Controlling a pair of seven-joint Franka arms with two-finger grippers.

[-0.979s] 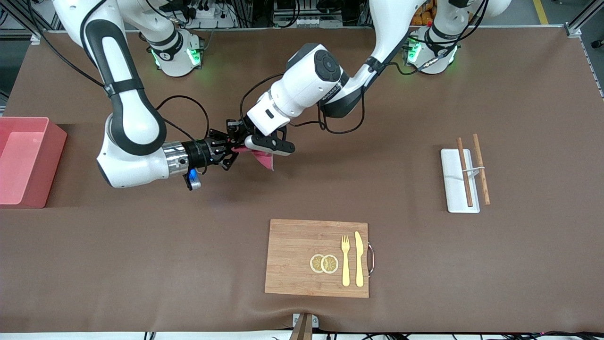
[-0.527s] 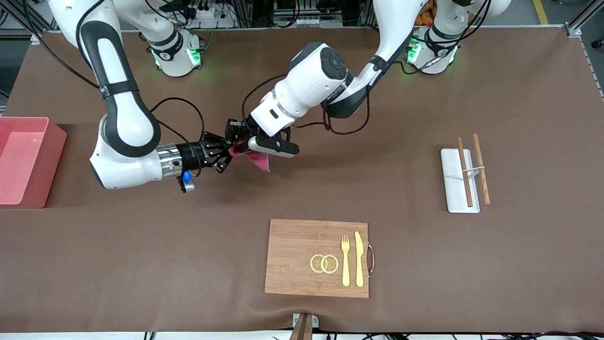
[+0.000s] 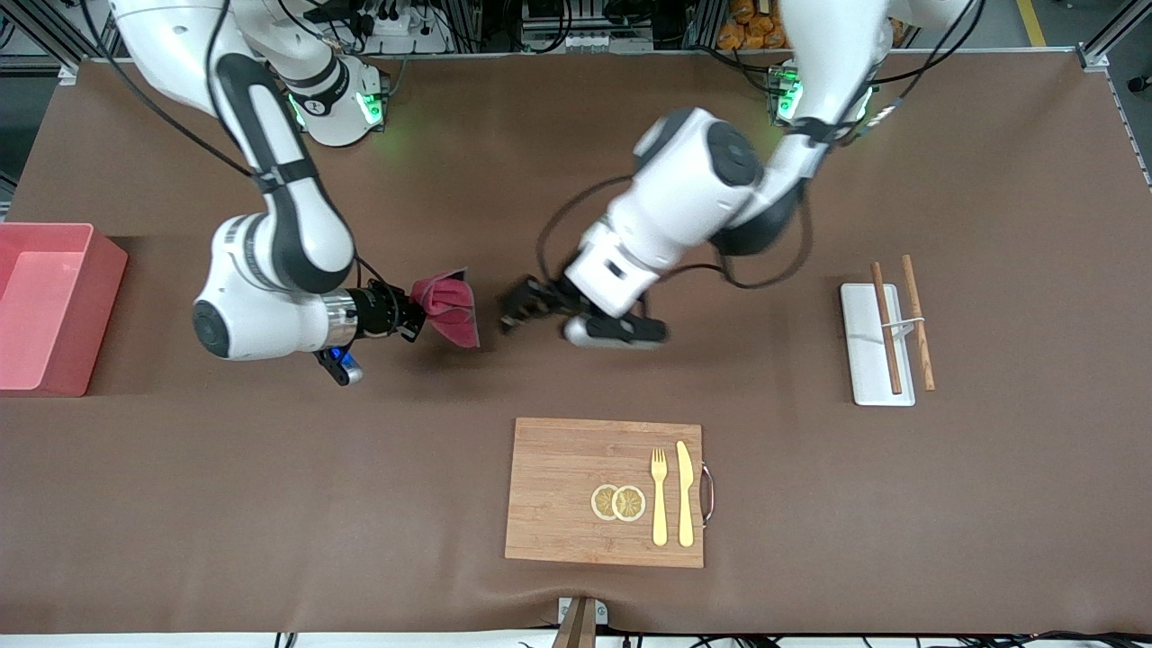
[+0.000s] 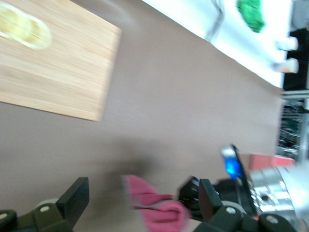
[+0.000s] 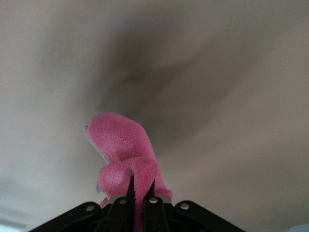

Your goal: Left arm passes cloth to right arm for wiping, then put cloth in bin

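So the right gripper [image 3: 407, 315] has the cloth [image 3: 447, 309] pinched tight between its two black fingers, up over bare tabletop between the arms. The cloth is a fuzzy magenta-pink scrap, bunched up at the pinch and drooping into a soft folded flap; the right wrist view shows the plush nap really well [image 5: 124, 154]. The left gripper [image 3: 526, 306] is over the table just beside the cloth, not touching it, fingers spread wide with nothing in them. From the left wrist view you can see both its black fingers [image 4: 72, 202] standing well apart, with the cloth [image 4: 157, 209] and the right arm's shiny metal wrist past them.

The bin [image 3: 52, 310] is a pink plastic box with straight walls, sitting at the right arm's end of the table, well apart from the cloth.

Nearer the front camera there's a rectangular bamboo board [image 3: 576, 468] with a fork [image 3: 659, 497], a knife [image 3: 685, 492] and two round lemon slices [image 3: 618, 502] on it. A flat white tray [image 3: 864, 346] with wooden chopsticks [image 3: 886, 328] sits toward the left arm's end.
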